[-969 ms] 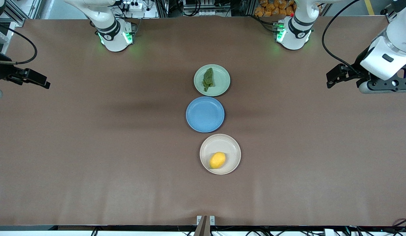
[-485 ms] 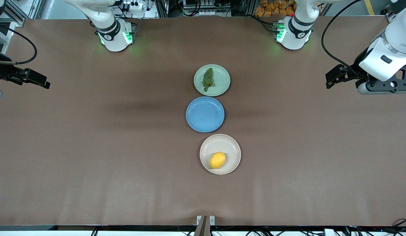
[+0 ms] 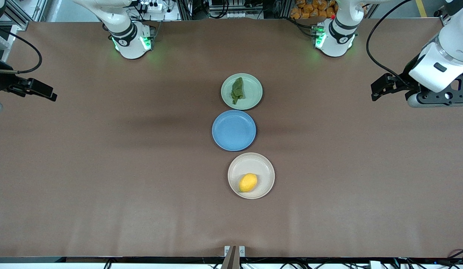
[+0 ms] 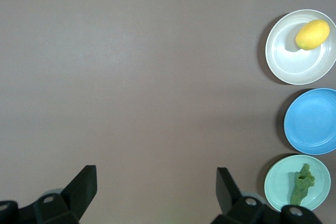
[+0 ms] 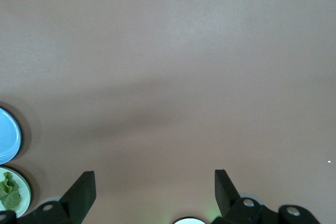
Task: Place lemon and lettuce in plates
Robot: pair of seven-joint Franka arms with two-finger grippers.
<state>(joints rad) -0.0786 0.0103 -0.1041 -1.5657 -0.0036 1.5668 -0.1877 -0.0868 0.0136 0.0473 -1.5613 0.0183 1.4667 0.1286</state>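
The yellow lemon (image 3: 248,182) lies in the beige plate (image 3: 263,170), the plate nearest the front camera. The dark green lettuce (image 3: 237,90) lies in the mint plate (image 3: 254,91), nearest the robots' bases. The left wrist view shows the lemon (image 4: 312,34) and the lettuce (image 4: 300,183) in their plates. My left gripper (image 4: 156,182) hangs open and empty over bare table at the left arm's end. My right gripper (image 5: 155,182) hangs open and empty over bare table at the right arm's end. Both grippers are far from the plates.
A blue plate (image 3: 234,130) with nothing in it sits between the mint and beige plates in the middle of the brown table. The arm bases (image 3: 132,41) stand along the table's edge farthest from the front camera.
The left arm's hand has drifted very slightly. The plates, lemon, lettuce and right arm have not moved.
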